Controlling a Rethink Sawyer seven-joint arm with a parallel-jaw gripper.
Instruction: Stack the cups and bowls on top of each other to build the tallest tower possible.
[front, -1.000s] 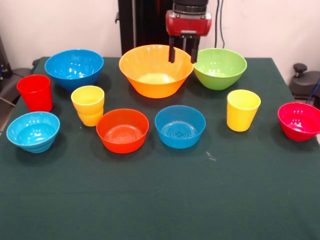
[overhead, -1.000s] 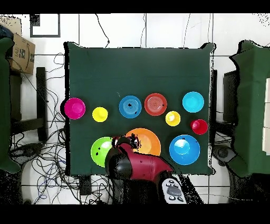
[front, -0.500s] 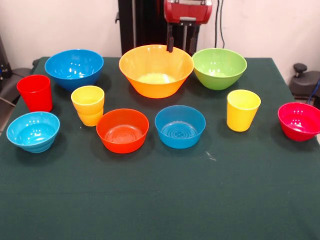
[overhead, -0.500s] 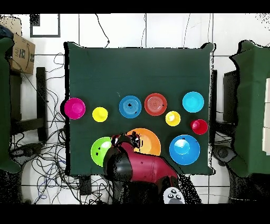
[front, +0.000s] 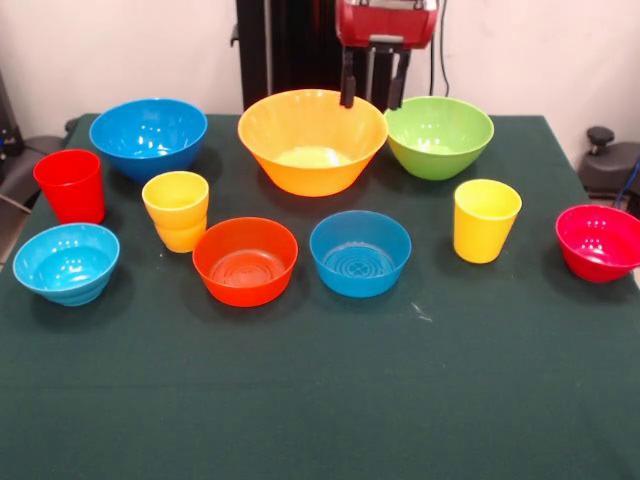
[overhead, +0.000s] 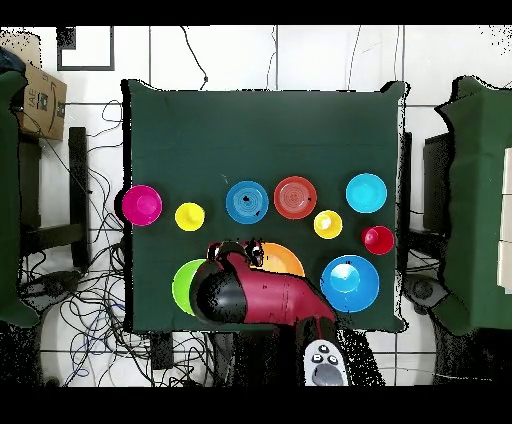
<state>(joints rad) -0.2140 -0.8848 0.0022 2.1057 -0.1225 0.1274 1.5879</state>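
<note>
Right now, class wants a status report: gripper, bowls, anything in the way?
Gripper open, empty, above orange bowl's rim. Bowls, cups all separate; nothing stacked. No obstruction.

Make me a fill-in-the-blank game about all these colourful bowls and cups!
1. The only red cup stands beside the medium ____ bowl.
2. The biggest bowl is ____ in colour.
3. The gripper hangs over the gap between the biggest bowl and the ____ bowl.
4. The bowl nearest the table's right edge in the front view is ____.

Missing words: blue; orange; green; crimson
</note>
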